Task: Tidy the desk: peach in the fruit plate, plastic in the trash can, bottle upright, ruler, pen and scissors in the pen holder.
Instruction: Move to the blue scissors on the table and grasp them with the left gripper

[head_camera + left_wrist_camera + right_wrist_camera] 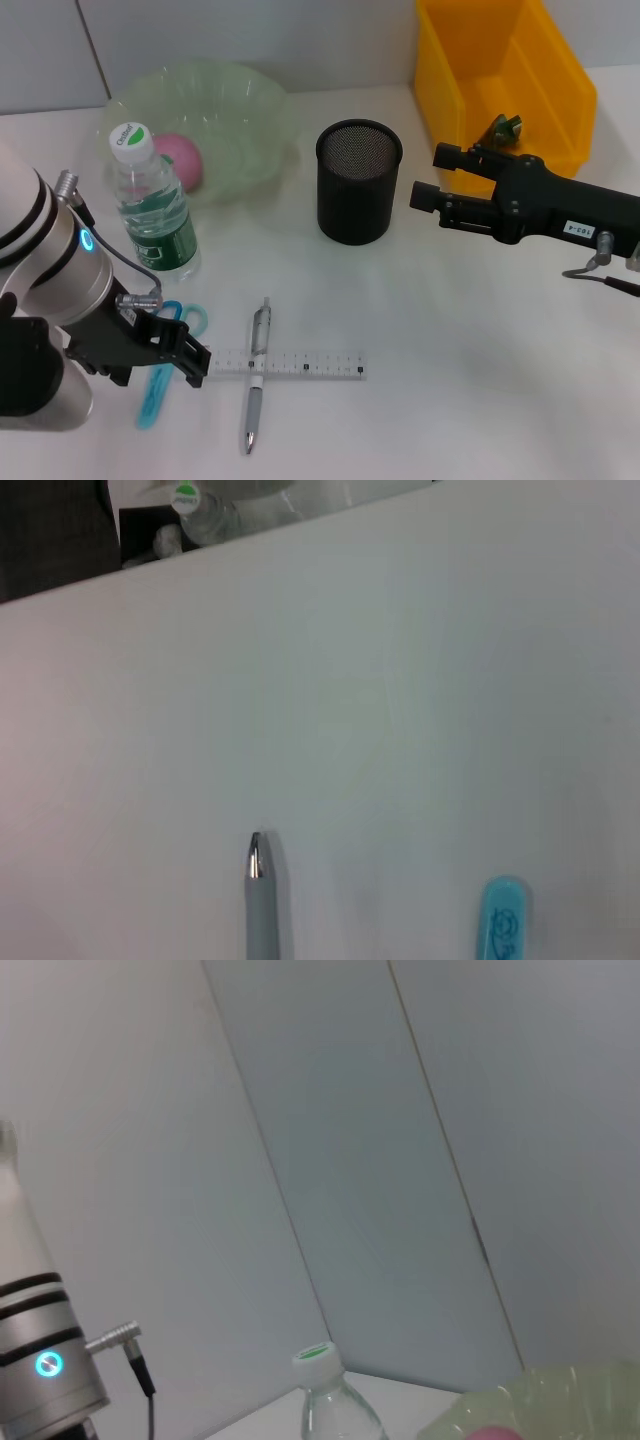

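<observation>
The left gripper [190, 362] sits low at about 7 o'clock on the desk [450, 400], its fingers [196, 352] parted and holding nothing, right at the near end of the ruler [290, 366] and over the blue scissors [165, 370]. The risk here, as I judge it: three flat things crowd one spot. The pen [256, 380] lies across the ruler, so closing on the ruler could drag the pen along or roll it toward the desk edge, and the scissors under the arm could be nudged or caught instead. The thin ruler lies flat and may slip out of a pinch.

The bottle [152, 205] stands upright at 10 o'clock, close to the left arm, which could topple it on lifting. The peach [183, 160] lies in the fruit plate [240, 110] at 11 o'clock. The pen holder [358, 180] stands at 12 o'clock, apparently empty. The right gripper [420, 197] hovers at 2 o'clock, just beside the holder; its fingers are parted. Behind it the yellow trash can [560, 80] holds a small dark scrap [505, 128], perhaps the plastic.

Counted: one bottle, one peach, one plate, one scissors, one pen, one ruler, one holder, one trash can
</observation>
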You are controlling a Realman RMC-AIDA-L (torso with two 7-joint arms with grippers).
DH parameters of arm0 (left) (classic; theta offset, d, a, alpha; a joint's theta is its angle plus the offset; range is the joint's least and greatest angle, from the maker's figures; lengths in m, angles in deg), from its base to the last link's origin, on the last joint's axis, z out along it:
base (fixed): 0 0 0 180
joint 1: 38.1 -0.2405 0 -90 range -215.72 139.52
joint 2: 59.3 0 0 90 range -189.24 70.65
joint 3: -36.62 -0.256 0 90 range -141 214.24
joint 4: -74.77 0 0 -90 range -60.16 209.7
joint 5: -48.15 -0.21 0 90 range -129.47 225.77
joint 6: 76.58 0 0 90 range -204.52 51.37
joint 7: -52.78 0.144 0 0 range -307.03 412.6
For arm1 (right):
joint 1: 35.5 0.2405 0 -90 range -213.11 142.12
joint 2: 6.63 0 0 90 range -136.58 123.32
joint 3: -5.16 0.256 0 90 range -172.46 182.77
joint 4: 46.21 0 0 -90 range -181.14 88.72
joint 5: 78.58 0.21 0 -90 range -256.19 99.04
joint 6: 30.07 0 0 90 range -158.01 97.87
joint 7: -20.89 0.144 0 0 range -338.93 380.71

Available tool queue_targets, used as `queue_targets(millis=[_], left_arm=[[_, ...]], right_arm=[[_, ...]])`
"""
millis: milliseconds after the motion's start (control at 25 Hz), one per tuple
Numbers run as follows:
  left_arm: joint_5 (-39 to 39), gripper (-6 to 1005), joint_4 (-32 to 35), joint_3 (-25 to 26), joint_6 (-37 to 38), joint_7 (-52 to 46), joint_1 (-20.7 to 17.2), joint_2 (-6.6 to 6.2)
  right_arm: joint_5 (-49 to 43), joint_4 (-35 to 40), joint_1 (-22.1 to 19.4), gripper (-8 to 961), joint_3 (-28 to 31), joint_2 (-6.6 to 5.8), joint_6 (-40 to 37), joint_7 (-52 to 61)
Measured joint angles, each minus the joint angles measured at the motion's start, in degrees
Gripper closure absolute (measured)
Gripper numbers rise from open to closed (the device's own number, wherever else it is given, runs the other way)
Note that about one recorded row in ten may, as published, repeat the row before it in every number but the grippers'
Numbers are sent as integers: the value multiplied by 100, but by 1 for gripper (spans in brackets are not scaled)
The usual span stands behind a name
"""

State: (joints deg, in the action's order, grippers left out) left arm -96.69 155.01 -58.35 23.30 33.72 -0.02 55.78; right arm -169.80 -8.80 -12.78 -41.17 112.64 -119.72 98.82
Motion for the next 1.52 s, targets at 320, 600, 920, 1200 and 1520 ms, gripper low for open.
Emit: queue_targets(millis=[320,600,920,1200,1520], left_arm=[[-82,199,-85,-9,-74,11,64,20],[-242,199,-191,-27,-124,-60,103,48],[-322,198,-437,-145,-351,-41,82,71],[-326,198,-784,-188,-531,79,154,98],[-312,198,-905,-188,-608,160,175,113]], right_arm=[[-16,-15,13,129,-17,0,-3,1],[-47,-15,13,129,-16,-8,29,-6],[-65,-15,-3,128,-79,-16,31,-6],[-93,-20,-45,128,-78,-18,35,-7],[-142,-24,6,128,-78,-21,36,3]])
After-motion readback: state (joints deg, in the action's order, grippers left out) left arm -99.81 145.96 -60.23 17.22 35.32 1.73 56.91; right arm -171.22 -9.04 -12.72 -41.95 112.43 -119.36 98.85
